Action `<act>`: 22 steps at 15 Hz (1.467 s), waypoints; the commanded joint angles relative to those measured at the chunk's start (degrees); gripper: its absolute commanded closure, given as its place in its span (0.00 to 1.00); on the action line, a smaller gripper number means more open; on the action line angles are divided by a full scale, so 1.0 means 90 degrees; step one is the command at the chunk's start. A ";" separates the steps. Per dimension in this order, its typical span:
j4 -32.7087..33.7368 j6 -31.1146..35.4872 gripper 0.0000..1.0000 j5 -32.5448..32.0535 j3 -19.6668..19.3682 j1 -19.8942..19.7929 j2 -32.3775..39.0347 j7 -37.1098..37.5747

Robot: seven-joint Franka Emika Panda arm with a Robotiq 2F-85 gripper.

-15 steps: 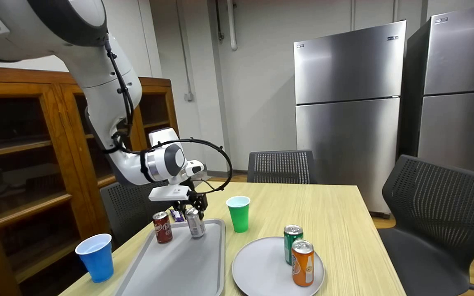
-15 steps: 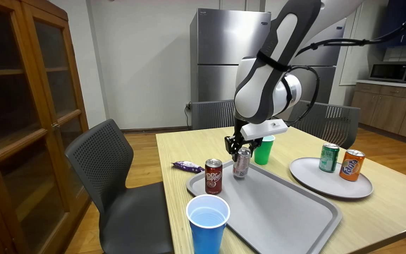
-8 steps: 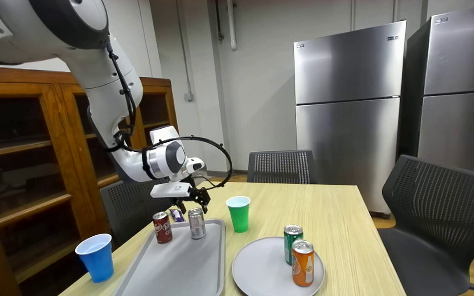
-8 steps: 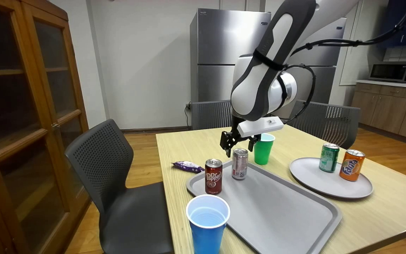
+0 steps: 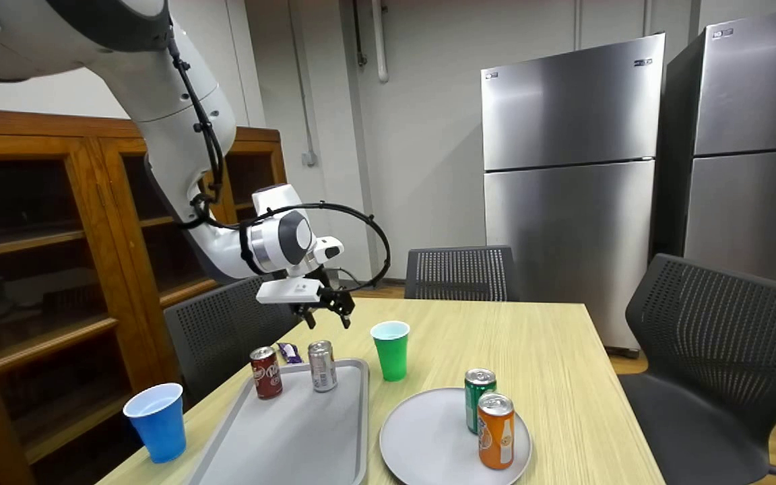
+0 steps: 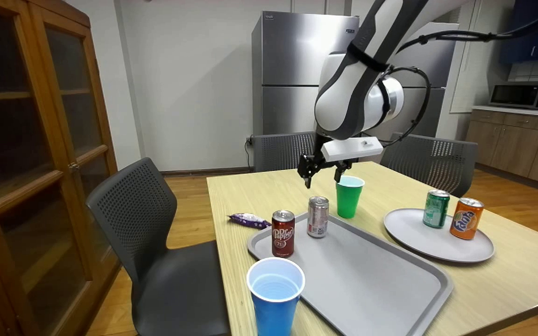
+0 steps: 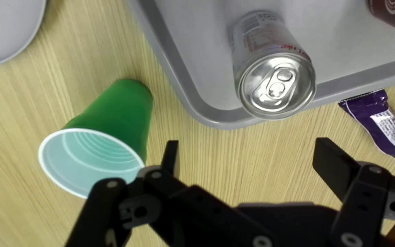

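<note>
My pincer [image 7: 247, 154] is spread wide over the pale wooden table [image 6: 259, 196], its two black fingers [image 7: 334, 168] well apart and holding nothing. In both exterior views they hang higher than a silver soda can [image 7: 274, 68], clear of its top. That can stands upright on a gray tray [image 6: 371, 275], close to one corner, with a dark red soda can [image 6: 283, 235] upright near it. In the wrist view one side of my pincer overlaps the rim of a green cup [image 5: 392, 353], but an exterior view shows a gap between the two. A purple wrapper [image 7: 386, 127] lies just beside the tray.
</note>
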 commanded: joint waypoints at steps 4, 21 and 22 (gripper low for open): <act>-0.1007 0.0393 0.00 0.0053 0.0000 -0.0602 -0.1099 -0.0438; -0.2211 0.0863 0.00 0.0468 -0.0275 -0.2299 -0.2024 -0.1403; -0.2188 0.0873 0.00 0.0502 -0.0305 -0.2368 -0.1977 -0.1418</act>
